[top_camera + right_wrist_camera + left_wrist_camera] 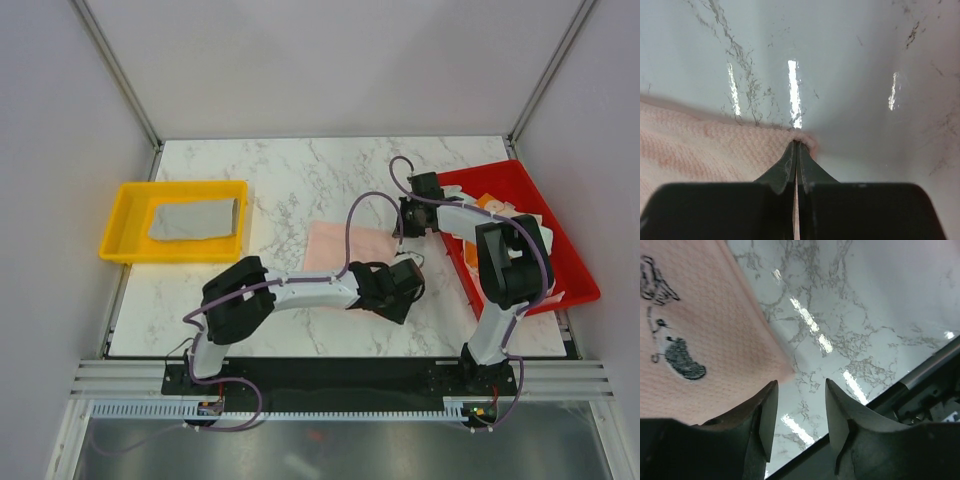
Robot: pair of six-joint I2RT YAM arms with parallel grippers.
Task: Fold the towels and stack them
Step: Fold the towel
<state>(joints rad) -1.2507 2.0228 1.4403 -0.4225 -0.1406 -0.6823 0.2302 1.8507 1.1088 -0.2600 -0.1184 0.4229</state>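
Observation:
A pale pink towel (pixel 340 247) lies flat mid-table. In the left wrist view (pixel 695 325) it carries a dark embroidered print. My right gripper (pixel 403 228) is shut on the towel's far right corner; the right wrist view shows the jaws (pixel 797 146) pinched together on the pink cloth (pixel 715 150). My left gripper (pixel 408 285) is open at the towel's near right corner; in its wrist view (pixel 800 402) the jaws stand apart over bare marble, the corner just beside the left finger. A folded grey-white towel (pixel 193 219) lies in the yellow tray (pixel 122 215). Orange and white towels (pixel 495 207) lie in the red bin.
The red bin (pixel 570 265) sits at the right table edge, partly covered by my right arm. The yellow tray stands at the far left. A dark rail (pixel 930 370) runs along the table's near edge. White walls surround the marble table (pixel 300 170).

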